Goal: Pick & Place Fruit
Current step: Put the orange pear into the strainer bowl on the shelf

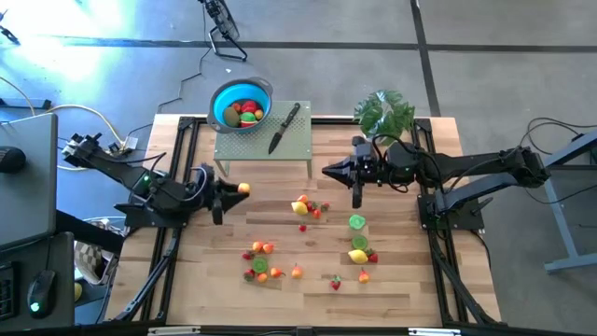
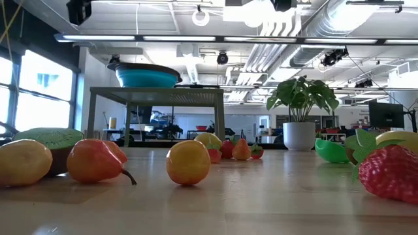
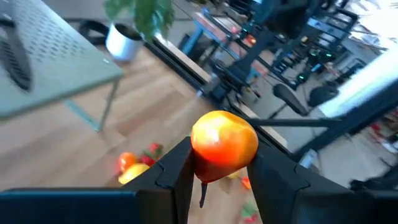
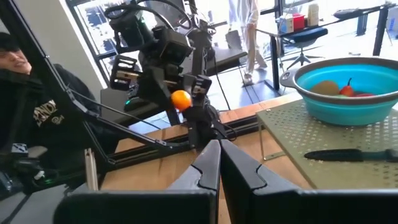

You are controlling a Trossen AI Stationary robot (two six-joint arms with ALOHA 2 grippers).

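Observation:
My left gripper (image 1: 235, 190) hangs above the table's left part, shut on an orange fruit (image 3: 224, 144), which also shows in the right wrist view as an orange fruit (image 4: 181, 99). My right gripper (image 1: 326, 171) is shut and holds nothing; it hovers level over the table's far middle, pointing left. Several small fruit pieces (image 1: 300, 205) lie scattered on the wooden table (image 1: 401, 280), and others (image 2: 188, 163) show close by in the low view. A blue bowl (image 1: 241, 105) with some fruit in it stands on a green perforated stand (image 1: 280, 149). My left gripper pinches the orange fruit by its two opposite sides (image 3: 198, 155), between the two fingers (image 3: 171, 177). The fingers come nearly level from the table's left. The fruit is lifted clear of the table, and its dark stem (image 3: 202, 194) hangs down between the fingers.
A black-handled knife (image 1: 284, 128) lies on the stand beside the bowl. A potted plant (image 1: 384, 112) stands at the far right, behind my right arm. A person (image 4: 25, 93) sits beyond the table's left side. Bare wood lies along the near edge.

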